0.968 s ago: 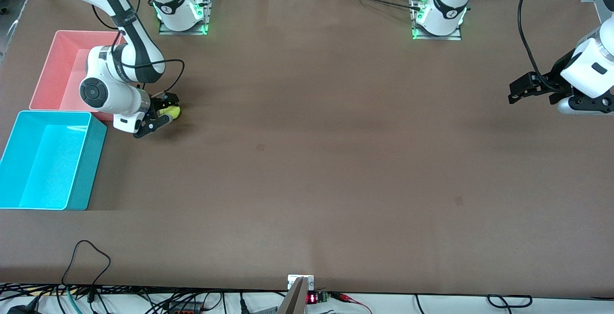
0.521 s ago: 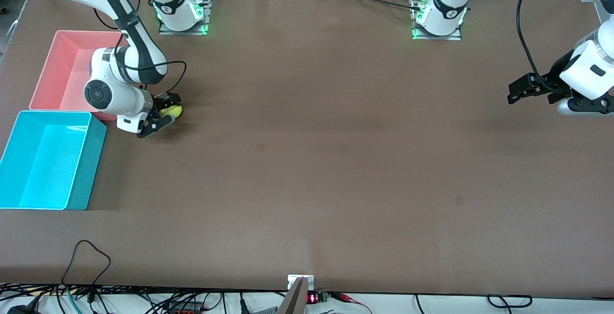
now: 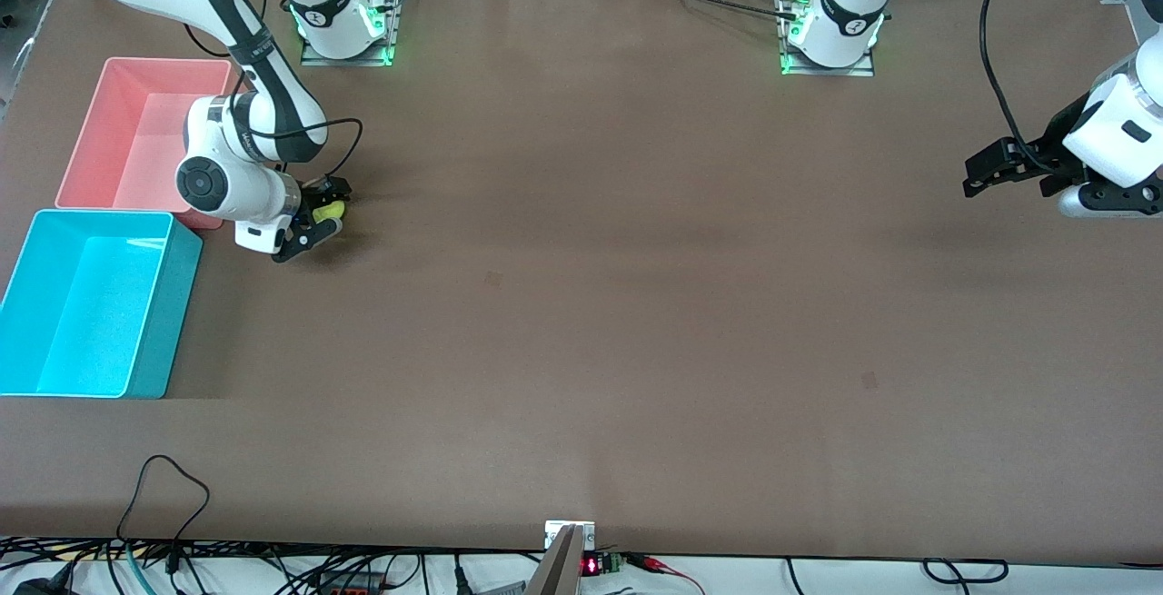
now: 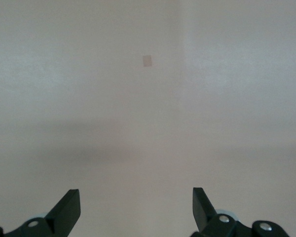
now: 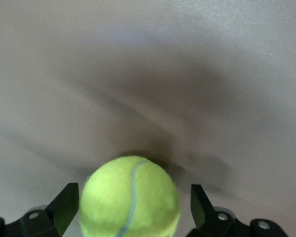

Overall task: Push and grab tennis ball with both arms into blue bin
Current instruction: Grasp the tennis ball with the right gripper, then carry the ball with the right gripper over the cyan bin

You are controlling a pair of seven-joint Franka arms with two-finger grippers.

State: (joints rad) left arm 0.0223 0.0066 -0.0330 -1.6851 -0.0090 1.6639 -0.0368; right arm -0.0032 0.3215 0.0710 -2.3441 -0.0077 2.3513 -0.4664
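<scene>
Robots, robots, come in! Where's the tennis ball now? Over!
Right gripper open around the tennis ball on the table, beside the pink bin. Left gripper open, waiting over its end. Blue bin empty, path clear.

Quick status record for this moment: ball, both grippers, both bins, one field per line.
tennis ball: on the table between the right gripper's fingers, beside the pink bin; a gap shows on one side in the right wrist view
right gripper: low at the ball, open, not yet clamped
left gripper: open, over bare table at the left arm's end, waiting
blue bin: nothing seen in it, nearer the front camera than the pink bin
pink bin: nothing seen in it, partly hidden by the right arm
</scene>
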